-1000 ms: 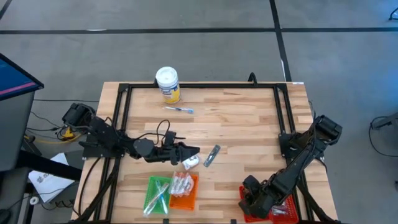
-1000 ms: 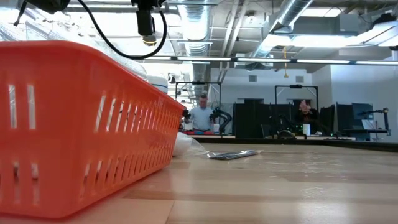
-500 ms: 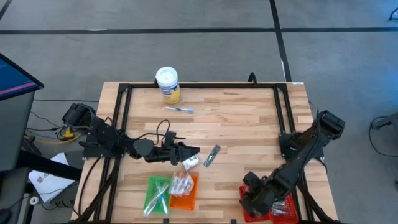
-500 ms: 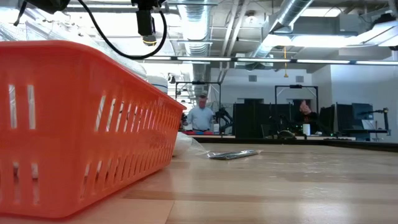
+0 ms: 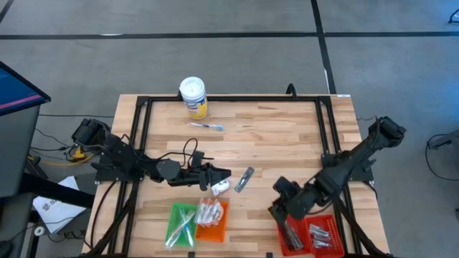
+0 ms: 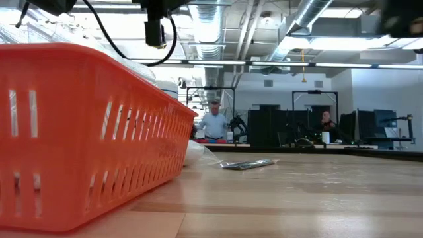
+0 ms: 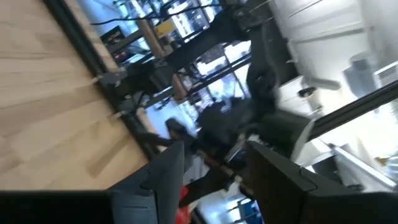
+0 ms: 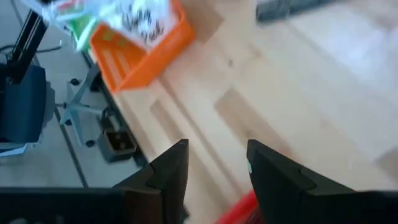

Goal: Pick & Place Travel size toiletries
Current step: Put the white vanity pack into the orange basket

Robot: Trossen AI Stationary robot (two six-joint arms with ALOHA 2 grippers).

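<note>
the left gripper (image 5: 224,174) hangs over the upper edge of the white packet (image 5: 219,187), right above the orange tray (image 5: 211,218); its wrist view shows its two fingers standing apart with nothing between them. the green tray (image 5: 181,223) sits touching the orange tray's left side and holds thin clear-wrapped sticks, while the orange tray itself holds a heap of small white packets. the white packet lies just above the orange tray's upper right corner, and it looks light and crinkly, so it probably slides and buckles; a pinch across its short width near the middle seems safest. the dark grey tube (image 5: 244,179) lies just right of that packet, tilted, near the orange tray's upper right; it looks slim, fairly stiff and light, best taken across its narrow width at mid length. a blue-tinted stick (image 5: 206,126) lies well above the orange tray. the right gripper (image 5: 281,208) hovers well right of the orange tray, at the red tray's (image 5: 308,235) upper left corner, fingers apart and empty
</note>
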